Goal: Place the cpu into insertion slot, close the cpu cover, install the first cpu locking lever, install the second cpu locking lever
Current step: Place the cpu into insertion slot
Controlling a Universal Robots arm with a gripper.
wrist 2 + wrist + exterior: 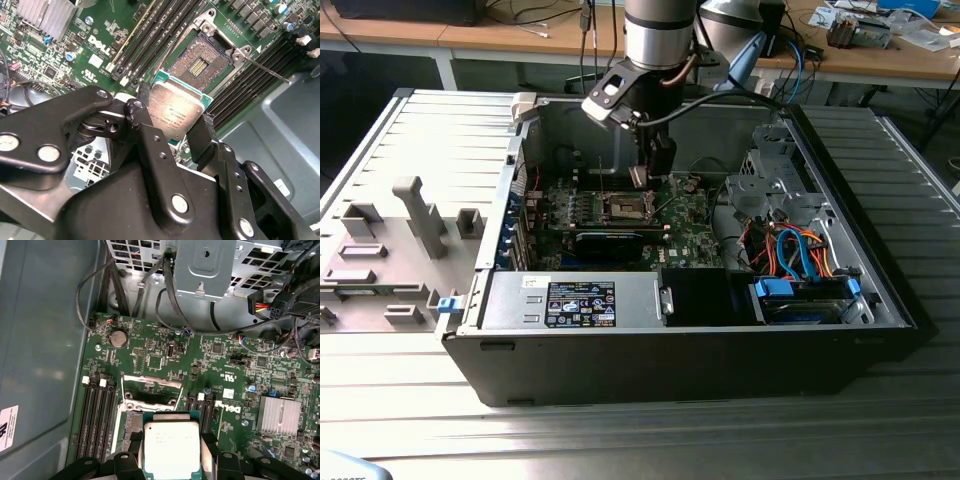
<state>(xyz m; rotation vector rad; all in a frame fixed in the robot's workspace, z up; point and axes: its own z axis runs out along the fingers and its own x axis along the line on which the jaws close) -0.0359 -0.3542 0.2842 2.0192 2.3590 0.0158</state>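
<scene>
Nearest us, a ribbed grey metal bench (620,440) carries an open black computer case (670,350), with a moulded grey fixture (390,250) at the exterior view's left. Inside, over the green circuit board (695,235), we see the gripper (176,114), its black jaws clamped on the flat, pale-metal cpu (172,105). The cpu is above the dark square insertion slot (200,65), not yet seated. Wooden desks (470,40) stand farthest.

insertion slot (200,65) uncovered, memory slots (150,35) flanking
</scene>
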